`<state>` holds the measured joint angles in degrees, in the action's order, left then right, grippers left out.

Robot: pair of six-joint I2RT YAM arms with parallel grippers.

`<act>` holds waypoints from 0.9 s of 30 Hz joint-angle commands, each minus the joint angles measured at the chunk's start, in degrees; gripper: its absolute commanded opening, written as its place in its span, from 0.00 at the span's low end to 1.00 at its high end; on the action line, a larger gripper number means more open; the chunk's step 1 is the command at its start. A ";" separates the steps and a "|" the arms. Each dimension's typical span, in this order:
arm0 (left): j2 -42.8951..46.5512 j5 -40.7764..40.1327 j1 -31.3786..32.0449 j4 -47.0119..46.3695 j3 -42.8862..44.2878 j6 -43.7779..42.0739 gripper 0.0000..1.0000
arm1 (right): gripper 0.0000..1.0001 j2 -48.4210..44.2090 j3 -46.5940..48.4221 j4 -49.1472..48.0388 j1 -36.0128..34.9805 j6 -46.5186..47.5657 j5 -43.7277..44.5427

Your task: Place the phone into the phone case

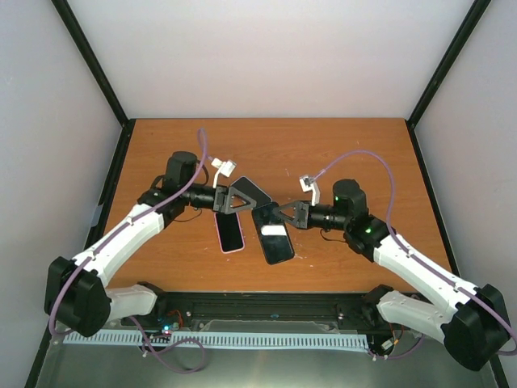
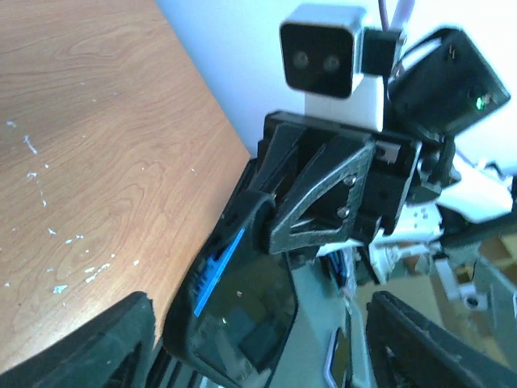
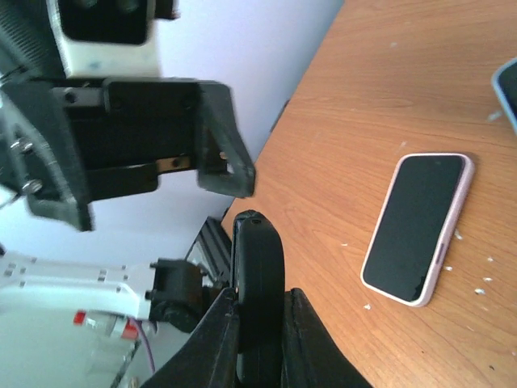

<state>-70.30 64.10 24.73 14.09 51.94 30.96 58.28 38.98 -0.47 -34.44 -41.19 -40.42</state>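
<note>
Phone (image 1: 275,241) sits pinched across its faces in the closed right end effector (image 1: 284,214), apparently off the worktop (image 1: 339,145). Pink phone case (image 1: 230,234) lies flat just to its left, long axes roughly parallel, beside the left end effector (image 1: 236,199), spread wide and empty.

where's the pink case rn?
Top view: pink case lies flat on the table, just left of centre, below the left gripper in frame; the black phone in the right gripper is on its right.
</note>
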 commanded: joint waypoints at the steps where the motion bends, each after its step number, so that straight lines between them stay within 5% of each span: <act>1: 3.69 -6.66 -0.03 -6.71 -0.76 8.65 0.79 | 0.03 -3.43 -2.41 -8.77 -0.19 -9.99 8.74; 8: 5.11 -6.13 -0.03 -17.16 -9.45 15.82 0.84 | 0.03 -5.33 -5.50 -14.01 -0.19 -19.49 18.47; 16: 1.65 -3.41 0.14 -24.12 -11.97 17.99 0.75 | 0.03 -3.63 -4.21 -13.24 -0.15 -20.11 23.06; 24: 5.76 -21.72 0.14 -6.29 -5.30 5.46 0.82 | 0.06 -0.77 -1.95 -1.28 1.39 -7.22 29.86; 27: 8.50 -32.68 0.14 1.60 -3.24 1.67 0.99 | 0.06 1.52 -3.23 -1.62 3.14 -3.66 29.20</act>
<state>-65.95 46.52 24.75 4.99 44.01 40.05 57.82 34.65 -2.26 -33.28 -51.48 -13.37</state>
